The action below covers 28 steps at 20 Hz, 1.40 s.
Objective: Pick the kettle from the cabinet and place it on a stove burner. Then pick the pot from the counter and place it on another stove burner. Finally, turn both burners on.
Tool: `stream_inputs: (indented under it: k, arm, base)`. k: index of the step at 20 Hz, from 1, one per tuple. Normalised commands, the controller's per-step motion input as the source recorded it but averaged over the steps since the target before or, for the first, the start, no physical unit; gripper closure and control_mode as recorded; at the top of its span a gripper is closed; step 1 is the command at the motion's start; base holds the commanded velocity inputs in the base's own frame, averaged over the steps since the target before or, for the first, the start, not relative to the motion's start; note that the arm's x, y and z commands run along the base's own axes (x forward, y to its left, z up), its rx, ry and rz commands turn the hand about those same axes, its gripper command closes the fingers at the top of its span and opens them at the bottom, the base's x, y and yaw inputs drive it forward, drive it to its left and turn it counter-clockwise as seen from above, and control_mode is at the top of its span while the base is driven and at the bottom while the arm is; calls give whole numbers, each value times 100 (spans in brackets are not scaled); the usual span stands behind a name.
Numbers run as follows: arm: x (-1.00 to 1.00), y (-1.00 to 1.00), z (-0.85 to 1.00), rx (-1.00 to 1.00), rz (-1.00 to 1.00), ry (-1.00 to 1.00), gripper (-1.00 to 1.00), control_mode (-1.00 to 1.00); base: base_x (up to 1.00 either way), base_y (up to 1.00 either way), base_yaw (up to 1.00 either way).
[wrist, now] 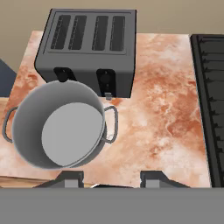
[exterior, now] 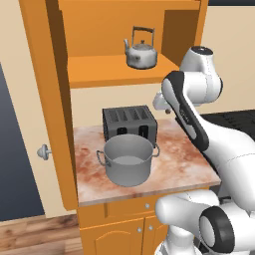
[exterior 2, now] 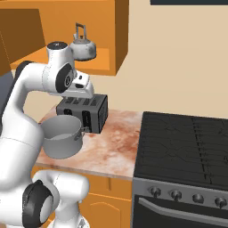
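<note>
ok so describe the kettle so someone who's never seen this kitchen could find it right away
Start at the tall orange wall cabinet left of the black cooktop and look at its open shelf, above the mottled stone counter. The kettle stands alone there: small, shiny silver, rounded, with a curved spout and a thin arched dark handle. The toaster and the large grey pot sit below on the counter.

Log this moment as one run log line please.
stage: start, nothing moved | kettle: on cabinet shelf | pot: on counter by toaster | gripper: open, over counter, empty
</note>
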Motion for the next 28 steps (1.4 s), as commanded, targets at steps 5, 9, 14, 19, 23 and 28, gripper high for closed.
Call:
stream_inputs:
  k: [5, 9, 14, 19, 23, 28]
  arm:
    - [-2, 0, 0, 0, 0, -2, -100, -100]
    - [-7, 0, 0, 0, 0, -14, -100, -100]
    - [-10, 0, 0, 0, 0, -13, -100, -100]
    - [-3, 0, 0, 0, 0, -6, -100, -100]
    - [0, 0, 0, 0, 0, 0, -100, -100]
    - [0, 0, 0, 0, 0, -1, -100, -100]
  base:
    - [0, 0, 0]
    - [0, 0, 0]
    - [0, 0, 0]
    - [0, 0, 0]
    - [0, 0, 0]
    - [0, 0, 0]
